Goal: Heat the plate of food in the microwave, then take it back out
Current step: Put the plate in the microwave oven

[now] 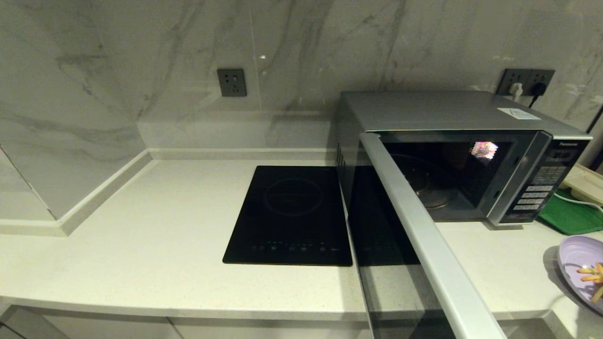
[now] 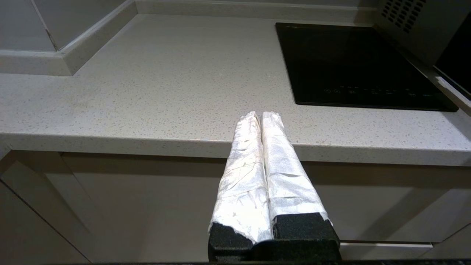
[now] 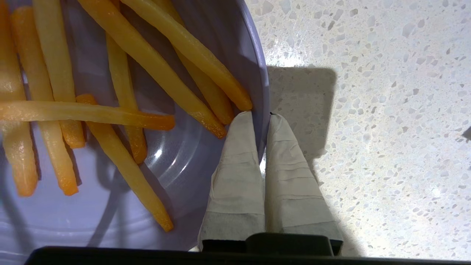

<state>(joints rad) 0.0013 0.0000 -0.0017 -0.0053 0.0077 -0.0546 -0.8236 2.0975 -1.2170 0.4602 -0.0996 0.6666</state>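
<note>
The lilac plate of food [image 1: 582,266] sits at the far right of the head view, near the counter's front edge, with orange-yellow fries [image 1: 592,274] on it. In the right wrist view my right gripper [image 3: 262,116] is shut on the plate's rim [image 3: 263,73], one finger inside the plate and one outside. The fries [image 3: 147,59] lie just beside the inner finger. The silver microwave [image 1: 452,110] stands at the back right with its door [image 1: 424,235] swung wide open towards me and its glass turntable [image 1: 426,186] bare. My left gripper [image 2: 261,115] is shut on nothing, held above counter height near the counter's front edge.
A black induction hob [image 1: 292,214] lies flush in the counter left of the microwave. A green tray [image 1: 572,216] lies right of the microwave, behind the plate. The open door juts out over the counter's front edge between the hob and the plate.
</note>
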